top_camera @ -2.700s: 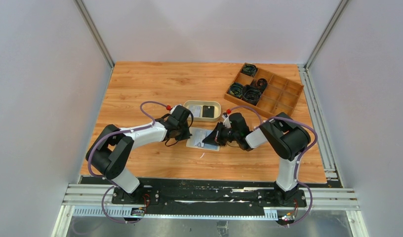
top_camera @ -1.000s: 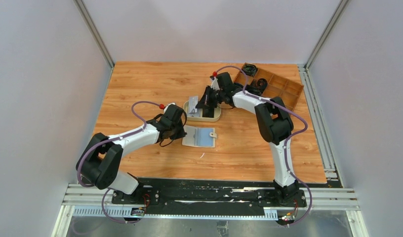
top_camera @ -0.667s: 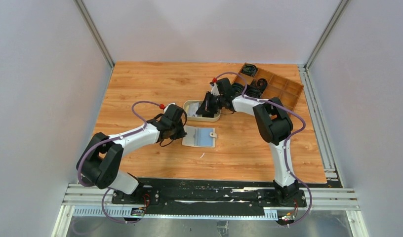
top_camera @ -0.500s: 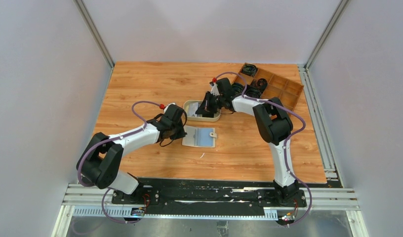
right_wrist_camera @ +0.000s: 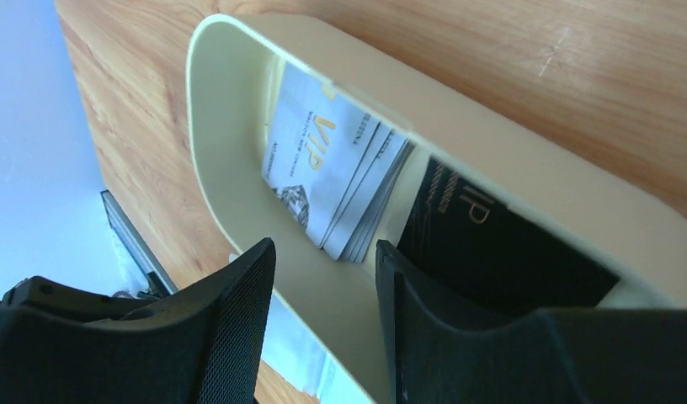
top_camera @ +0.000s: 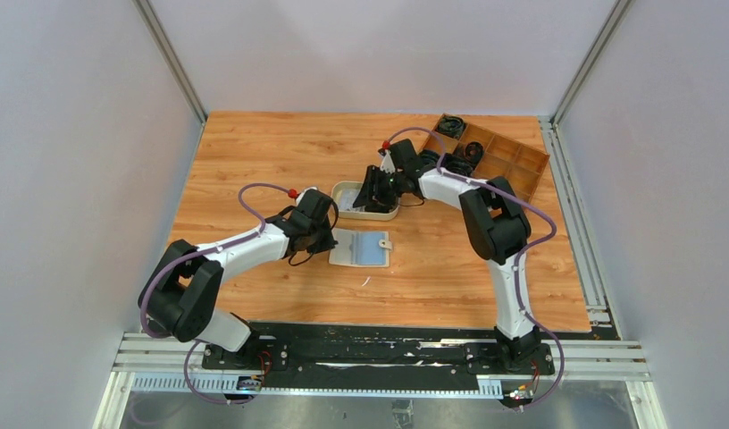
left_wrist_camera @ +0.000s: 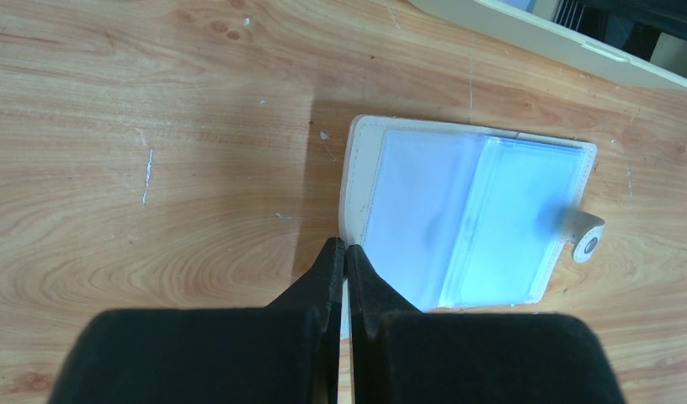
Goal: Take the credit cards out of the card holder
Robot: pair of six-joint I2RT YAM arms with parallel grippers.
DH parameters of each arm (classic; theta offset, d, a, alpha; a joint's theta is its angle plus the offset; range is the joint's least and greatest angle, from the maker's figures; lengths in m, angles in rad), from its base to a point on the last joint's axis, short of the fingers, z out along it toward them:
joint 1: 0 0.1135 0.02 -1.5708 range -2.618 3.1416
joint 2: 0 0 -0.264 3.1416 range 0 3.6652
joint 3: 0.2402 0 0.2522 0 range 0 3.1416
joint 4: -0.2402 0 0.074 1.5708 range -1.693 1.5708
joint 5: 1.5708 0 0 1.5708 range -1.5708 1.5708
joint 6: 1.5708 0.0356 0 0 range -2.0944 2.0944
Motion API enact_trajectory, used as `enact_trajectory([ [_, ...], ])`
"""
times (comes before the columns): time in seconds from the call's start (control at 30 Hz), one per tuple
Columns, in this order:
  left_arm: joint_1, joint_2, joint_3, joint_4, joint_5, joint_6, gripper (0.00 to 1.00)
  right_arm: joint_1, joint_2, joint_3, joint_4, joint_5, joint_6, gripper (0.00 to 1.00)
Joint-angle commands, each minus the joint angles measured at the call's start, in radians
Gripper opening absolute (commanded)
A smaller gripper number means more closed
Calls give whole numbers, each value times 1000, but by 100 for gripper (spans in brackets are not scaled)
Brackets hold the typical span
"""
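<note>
On the left, we find the left gripper where it was a second ago: arm stretched low over the table, fingers closed tight on the left edge of the card holder, which lies open and flat. Further right, the pale card that the right gripper held up a second ago now lies in the dish beside a black card. That arm reaches far forward, wrist tipped down over the dish, jaws parted and empty.
</note>
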Motion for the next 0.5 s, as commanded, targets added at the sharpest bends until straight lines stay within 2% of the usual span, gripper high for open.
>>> enact_trajectory([
  [0.0,4,-22,14,-8,-12,-3,0,22,-108,53,-172,119,-121,53],
  [0.17,6,-32,5,22,32,-26,0,45,-249,16,-222,263,-221,55],
  [0.3,8,-42,-24,90,97,-72,0,122,-354,-17,-288,396,-326,65],
  [0.47,8,-64,-69,184,128,-108,0,234,-447,-155,-259,477,-331,73],
])
